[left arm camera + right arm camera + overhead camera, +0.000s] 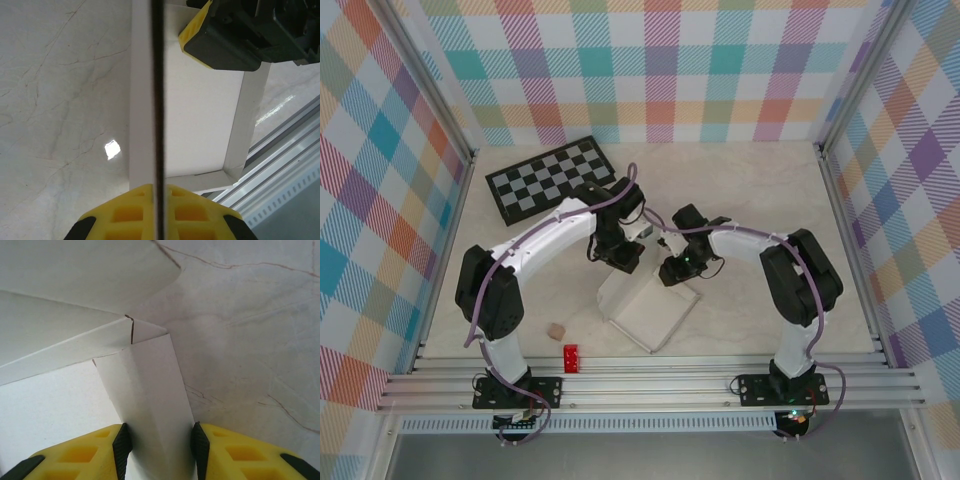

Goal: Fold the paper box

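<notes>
Left gripper (157, 194): jaws fully closed, pinching a thin upright side wall of the paper box (200, 115). The wall runs edge-on between the yellow fingers (127, 212) in the left wrist view. Box floor sits to one side of that wall and bare table (60, 100) to the other. Low walls are already raised on the far side and on the end nearest the frame rails.

Right gripper (157, 432): jaws part open, clamped across a narrow folded flap of the same box. Black pads (121, 442) touch both edges of the flap. The flap rises from the pads to a corner where a short slit shows in the cardboard. Another panel stands raised past that corner.

Top view: both grippers meet over the back end of the box (655, 315), left gripper (623, 255) just beside the right gripper (675, 268). The box lies mid-table and skewed, its near corner close to the front rail (720, 370).

Checkerboard (552, 178) is at back left, well apart from the box. A small tan cube (556, 329) and a red block (571, 357) sit front left, the red block at the rail.
</notes>
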